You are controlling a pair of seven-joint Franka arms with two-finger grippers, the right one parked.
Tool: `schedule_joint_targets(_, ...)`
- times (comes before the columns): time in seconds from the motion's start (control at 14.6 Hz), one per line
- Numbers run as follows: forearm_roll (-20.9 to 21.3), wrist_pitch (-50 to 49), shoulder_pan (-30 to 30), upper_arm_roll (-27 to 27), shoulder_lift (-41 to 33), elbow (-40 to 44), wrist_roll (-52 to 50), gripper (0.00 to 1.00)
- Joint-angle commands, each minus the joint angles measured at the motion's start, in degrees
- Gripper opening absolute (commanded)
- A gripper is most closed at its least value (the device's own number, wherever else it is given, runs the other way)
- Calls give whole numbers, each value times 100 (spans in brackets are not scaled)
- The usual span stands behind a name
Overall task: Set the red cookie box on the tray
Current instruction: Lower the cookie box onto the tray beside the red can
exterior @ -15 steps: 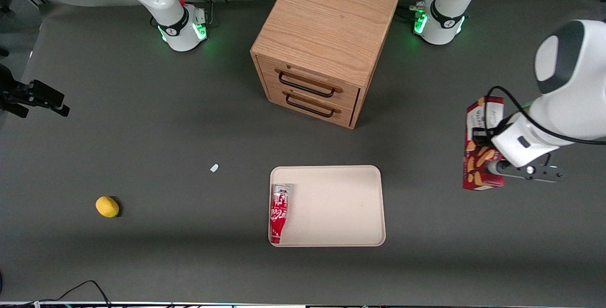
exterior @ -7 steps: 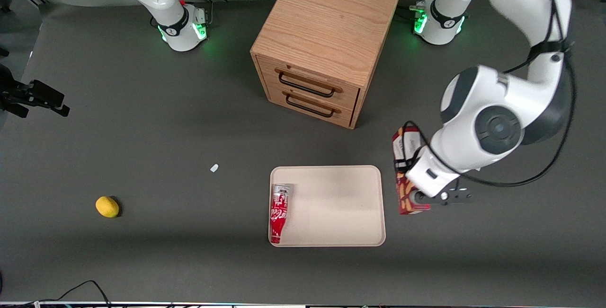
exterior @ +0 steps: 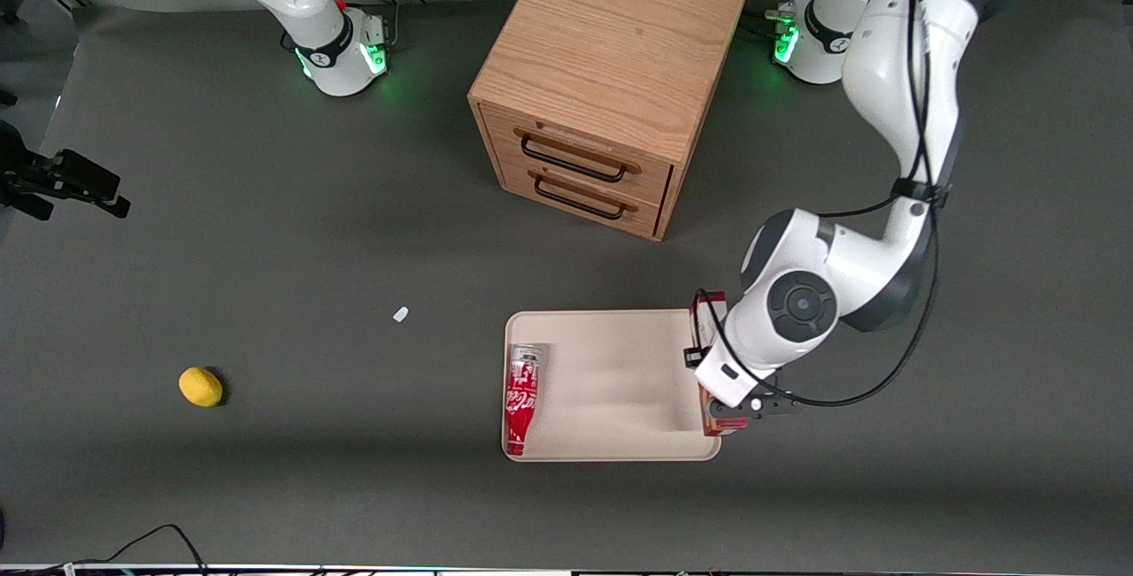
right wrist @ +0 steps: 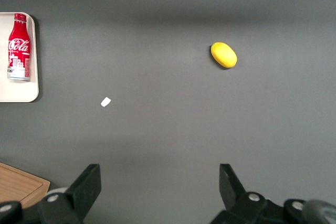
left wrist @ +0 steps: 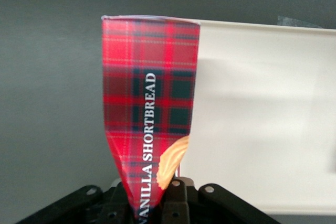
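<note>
Jaws (exterior: 724,406) clamp red cookie box (left wrist: 149,98) above tray (exterior: 611,328) edge.

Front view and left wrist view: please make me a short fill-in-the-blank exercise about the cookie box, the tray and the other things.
1. The gripper is shut on the red ____ box.
2. The box is over the tray edge nearest the ____ arm.
3. The cola can lies ____ the tray.
4. The wooden cabinet has ____ drawers.

Missing words: cookie; working; in; two
</note>
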Motion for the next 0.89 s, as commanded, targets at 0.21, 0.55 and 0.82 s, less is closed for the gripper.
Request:
schedule_joint_targets(0.21, 170, 237, -225, 108, 456, 247, -201, 0)
schedule_joint_targets(0.55, 337, 299, -233, 117, 570, 203, -245, 0)
schedule_joint_targets(0.82, 495, 552, -216, 117, 518, 63, -262, 100)
